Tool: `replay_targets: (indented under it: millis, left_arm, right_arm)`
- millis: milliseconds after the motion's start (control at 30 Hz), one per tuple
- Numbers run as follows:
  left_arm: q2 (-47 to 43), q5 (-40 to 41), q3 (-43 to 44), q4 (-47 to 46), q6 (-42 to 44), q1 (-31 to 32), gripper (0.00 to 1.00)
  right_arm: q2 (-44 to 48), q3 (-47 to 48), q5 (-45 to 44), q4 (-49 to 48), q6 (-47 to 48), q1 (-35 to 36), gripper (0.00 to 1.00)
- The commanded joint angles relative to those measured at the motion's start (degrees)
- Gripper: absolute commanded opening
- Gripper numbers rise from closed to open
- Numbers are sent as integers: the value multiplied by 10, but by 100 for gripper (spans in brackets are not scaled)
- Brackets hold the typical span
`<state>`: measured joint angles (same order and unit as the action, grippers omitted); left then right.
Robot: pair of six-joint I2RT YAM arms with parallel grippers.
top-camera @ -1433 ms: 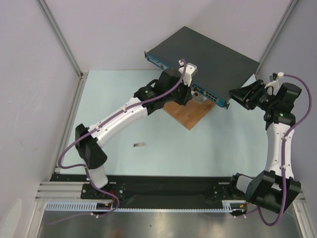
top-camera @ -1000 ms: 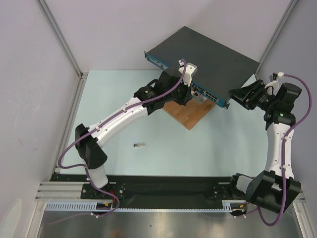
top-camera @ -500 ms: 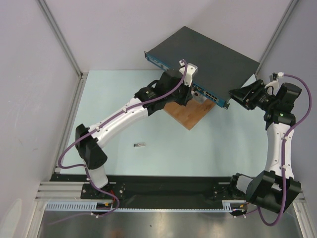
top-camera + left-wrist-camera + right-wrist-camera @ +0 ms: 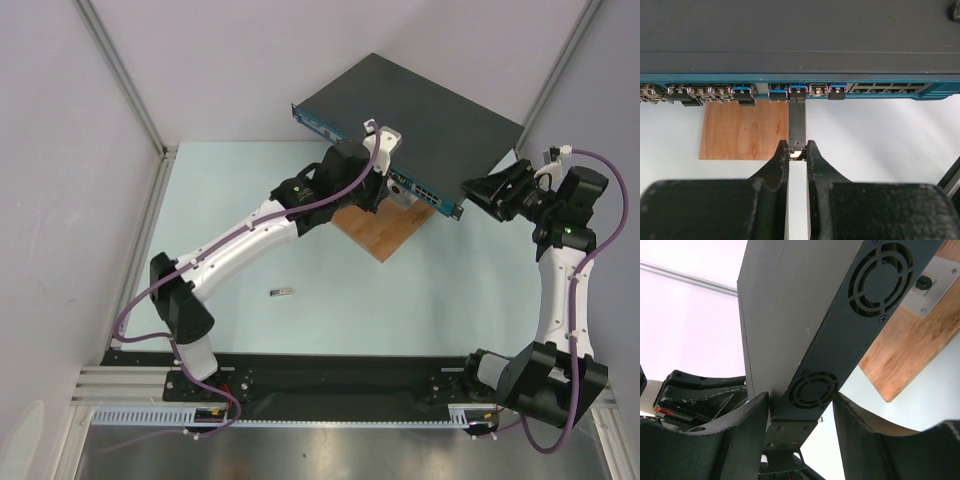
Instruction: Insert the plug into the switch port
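Plug [image 4: 797, 120]: nipped in your L gripper [image 4: 797, 150], tip at switch [image 4: 790, 35] port [image 4: 798, 92]. R gripper [image 4: 801, 399] straddles switch to brace; contact unclear.

Left arm [image 4: 250, 235] stretched forward-right, left gripper [image 4: 797, 151] nipped shut on plug [image 4: 797, 120]; right arm [image 4: 557, 290] upright, right gripper [image 4: 800, 407] jaws wide astride switch [image 4: 785, 315] end, grip unclear
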<state>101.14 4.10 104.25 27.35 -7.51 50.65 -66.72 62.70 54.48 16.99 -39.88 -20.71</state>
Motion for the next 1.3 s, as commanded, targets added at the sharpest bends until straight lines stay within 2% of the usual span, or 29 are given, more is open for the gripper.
replay_targets:
  millis: [0,267,500,1267]
  left_arm:
    - [-14,35,31,-49,15,1,0]
    - [38,57,75,13,17,1,0]
    - [48,53,80,19,10,1,0]
    - [43,57,44,24,-27,-1,0]
  right_arm:
    - [-19,3,23,-69,-16,32,58]
    - [-20,5,27,-71,-15,32,54]
    - [-20,3,29,-70,-16,32,52]
    - [-22,3,29,-71,-15,31,49]
